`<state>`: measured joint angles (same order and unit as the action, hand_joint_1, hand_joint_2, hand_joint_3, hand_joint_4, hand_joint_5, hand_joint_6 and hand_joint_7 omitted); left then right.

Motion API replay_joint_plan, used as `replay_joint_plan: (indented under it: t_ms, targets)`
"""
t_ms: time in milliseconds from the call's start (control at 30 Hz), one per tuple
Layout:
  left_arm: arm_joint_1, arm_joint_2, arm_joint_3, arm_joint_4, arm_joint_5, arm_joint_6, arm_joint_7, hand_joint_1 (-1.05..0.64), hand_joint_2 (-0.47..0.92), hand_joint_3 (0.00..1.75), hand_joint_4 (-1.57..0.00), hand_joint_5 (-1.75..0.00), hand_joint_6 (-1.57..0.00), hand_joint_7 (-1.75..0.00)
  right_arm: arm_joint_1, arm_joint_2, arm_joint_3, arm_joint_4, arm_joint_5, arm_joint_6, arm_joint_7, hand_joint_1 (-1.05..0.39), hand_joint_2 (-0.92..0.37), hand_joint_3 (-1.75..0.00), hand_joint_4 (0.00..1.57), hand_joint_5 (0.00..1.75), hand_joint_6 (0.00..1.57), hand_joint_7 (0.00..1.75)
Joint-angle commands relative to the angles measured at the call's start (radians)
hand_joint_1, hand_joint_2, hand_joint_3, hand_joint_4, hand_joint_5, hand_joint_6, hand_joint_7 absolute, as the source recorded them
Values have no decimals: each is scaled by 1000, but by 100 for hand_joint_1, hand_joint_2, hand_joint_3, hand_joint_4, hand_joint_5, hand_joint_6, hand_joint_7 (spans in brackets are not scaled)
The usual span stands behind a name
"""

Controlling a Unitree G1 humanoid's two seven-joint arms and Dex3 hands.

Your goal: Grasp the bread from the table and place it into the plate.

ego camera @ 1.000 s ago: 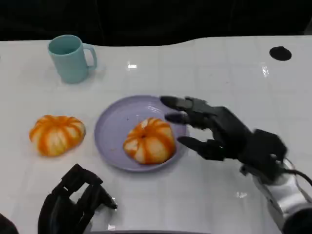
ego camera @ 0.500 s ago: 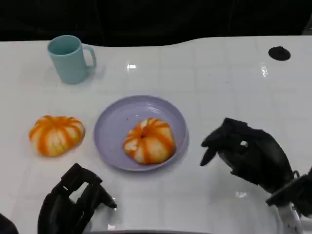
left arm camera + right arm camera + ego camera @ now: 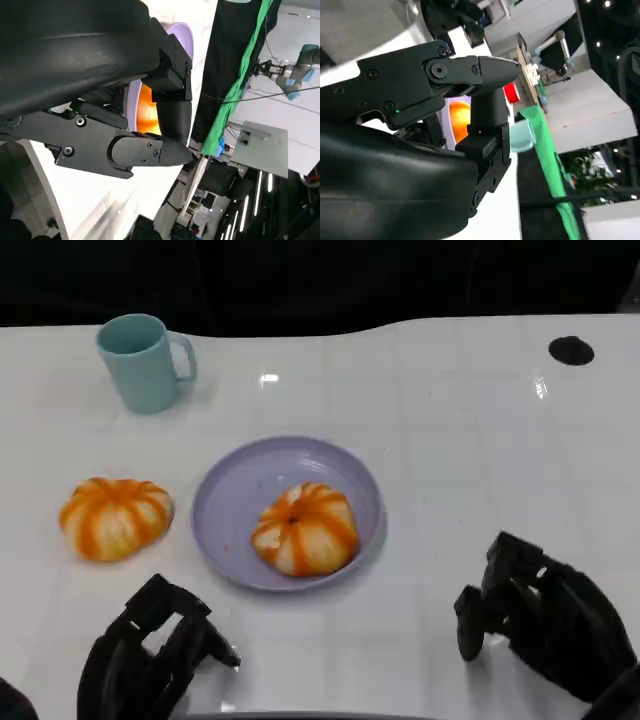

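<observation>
A white worktop [image 3: 450, 440] is seen from the head view. A lilac plate [image 3: 232, 490] is located near the middle of the worktop. One orange-and-white striped bread [image 3: 305, 528] is seated inside the plate, toward its right half, in contact with the plate's floor. A second bread [image 3: 115, 516] of the same pattern is located on the bare worktop just beside the plate's left rim, apart from it. A teal mug [image 3: 145, 360] is positioned upright at the far left of the worktop, with its handle directed to the right, well apart from the plate. A small black round mark [image 3: 571, 350] is visible on the worktop at the far right.

The right hand [image 3: 545, 615] is positioned low at the near right edge, well apart from the plate. Its fingers are curled inward and nothing is held in them. The left hand [image 3: 150, 650] is positioned at the near left edge, below the second bread and apart from it. Its fingers are likewise curled inward, with nothing held.

In the left wrist view, the fingers [image 3: 150, 150] are shown bent in front of the shell, and a portion of the bread and the plate rim is visible behind them. In the right wrist view, the fingers [image 3: 465, 70] are shown folded, with part of the bread and the mug visible behind them.
</observation>
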<state>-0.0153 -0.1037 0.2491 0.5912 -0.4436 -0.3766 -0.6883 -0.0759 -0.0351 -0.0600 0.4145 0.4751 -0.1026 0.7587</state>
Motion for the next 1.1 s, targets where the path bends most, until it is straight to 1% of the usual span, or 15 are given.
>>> replay_joint_plan:
  t_ms: [33,233,467,567,700,1000,1100]
  targets:
    - [8,18,1,-16,-4,3,3,-50,92,28,-59,-175,-48,-152,39,-21,-10,-49,4,50,6,-53,-92,-37,85,175,65,175]
    - [11,19,4,-18,-7,-5,-3,-50,92,29,-59,-175,-48,-150,54,-18,-30,-51,2,59,8,-52,-92,-36,87,175,65,175]
    - [12,21,9,-14,-7,-14,-5,-51,92,28,-59,-175,-49,-150,62,-10,-35,-61,3,71,-8,-52,-92,-37,88,175,65,175]
    - [18,27,9,-19,-7,-10,-8,-51,92,28,-59,-175,-49,-150,75,-8,-31,-68,-11,58,-21,-53,-92,-35,89,175,65,175]
    - [24,25,10,-30,-10,-3,-2,-52,92,27,-59,-175,-50,-149,80,-7,-28,-72,-17,60,-23,-52,-92,-34,88,175,64,175]
    - [21,23,10,-21,1,-16,12,-54,92,25,-60,-175,-50,-152,56,2,-34,-31,-21,23,-1,-53,-92,-35,89,175,66,175]
    - [14,23,13,-12,-10,-13,-1,-53,92,25,-60,-175,-49,-153,52,5,-37,-28,-14,26,-3,-53,-92,-34,90,175,67,175]
